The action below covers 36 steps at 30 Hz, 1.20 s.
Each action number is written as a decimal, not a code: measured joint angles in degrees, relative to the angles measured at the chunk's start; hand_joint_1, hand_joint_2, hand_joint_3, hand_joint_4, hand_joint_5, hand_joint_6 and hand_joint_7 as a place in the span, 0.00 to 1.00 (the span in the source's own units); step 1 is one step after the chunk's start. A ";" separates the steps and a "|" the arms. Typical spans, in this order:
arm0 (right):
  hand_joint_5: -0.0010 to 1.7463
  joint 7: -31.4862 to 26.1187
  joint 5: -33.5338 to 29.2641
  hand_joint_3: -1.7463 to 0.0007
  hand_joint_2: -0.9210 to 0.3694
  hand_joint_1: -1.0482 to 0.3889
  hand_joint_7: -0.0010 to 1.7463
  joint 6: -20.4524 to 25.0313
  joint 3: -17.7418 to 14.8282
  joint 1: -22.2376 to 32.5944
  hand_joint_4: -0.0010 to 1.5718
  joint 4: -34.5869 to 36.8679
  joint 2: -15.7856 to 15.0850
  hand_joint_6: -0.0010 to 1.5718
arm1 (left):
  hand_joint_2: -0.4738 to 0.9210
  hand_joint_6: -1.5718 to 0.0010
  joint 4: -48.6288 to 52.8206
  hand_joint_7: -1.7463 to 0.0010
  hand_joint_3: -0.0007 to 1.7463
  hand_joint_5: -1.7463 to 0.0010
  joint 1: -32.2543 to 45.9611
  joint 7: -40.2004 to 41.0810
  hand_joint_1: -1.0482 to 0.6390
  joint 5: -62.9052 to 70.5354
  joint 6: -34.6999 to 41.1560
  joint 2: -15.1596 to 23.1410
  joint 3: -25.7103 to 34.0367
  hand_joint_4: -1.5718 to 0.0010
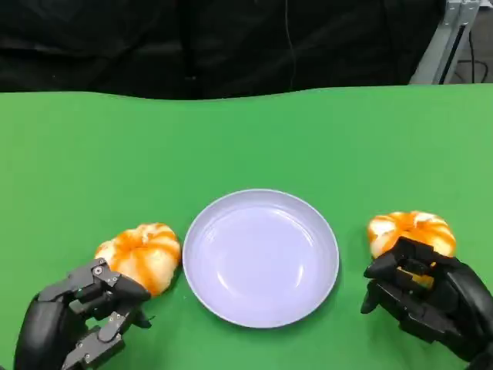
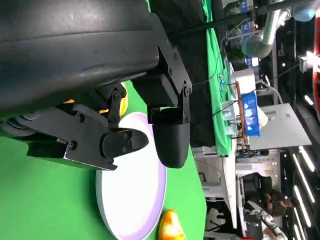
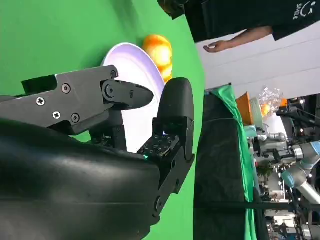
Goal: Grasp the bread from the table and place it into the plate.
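Observation:
A round white plate lies in the middle of the green table. One orange-and-white bread sits just left of it, and a second bread sits to its right. My left hand rests close in front of the left bread with its fingers apart, holding nothing. My right hand is at the near side of the right bread, its fingertips over the bread's edge, with no grip that I can see. In the left wrist view my left hand's fingers are spread over the plate, with a bread beyond it.
The green table stretches back to a dark curtain. The right wrist view shows the plate, the far bread and a person's hand beside the table. Equipment stands further back.

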 measured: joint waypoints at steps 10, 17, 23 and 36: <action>0.93 0.41 0.04 0.76 0.03 0.69 0.63 0.00 -0.02 -0.02 0.35 0.03 0.00 0.42 | 1.00 0.41 0.60 0.96 0.08 0.89 -0.14 -0.01 0.52 -0.02 -2.33 -0.03 0.30 0.41; 0.92 0.35 0.04 0.75 0.03 0.70 0.63 0.00 -0.02 -0.02 0.34 0.03 0.00 0.41 | 1.00 0.55 0.87 1.00 0.06 0.99 -0.43 0.00 0.38 -0.18 -4.02 -0.04 0.49 0.50; 0.93 0.32 -0.03 0.76 0.03 0.69 0.64 -0.01 -0.01 -0.05 0.35 0.04 0.00 0.41 | 1.00 0.61 0.59 1.00 0.09 1.00 -0.36 0.41 0.30 0.66 -4.57 -0.03 1.43 0.54; 0.93 0.47 0.02 0.76 0.02 0.70 0.65 0.33 -0.01 -0.12 0.34 0.16 0.00 0.41 | 1.00 0.63 2.12 1.00 0.11 1.00 -0.91 15.79 0.24 25.62 -17.28 2.60 4.55 0.60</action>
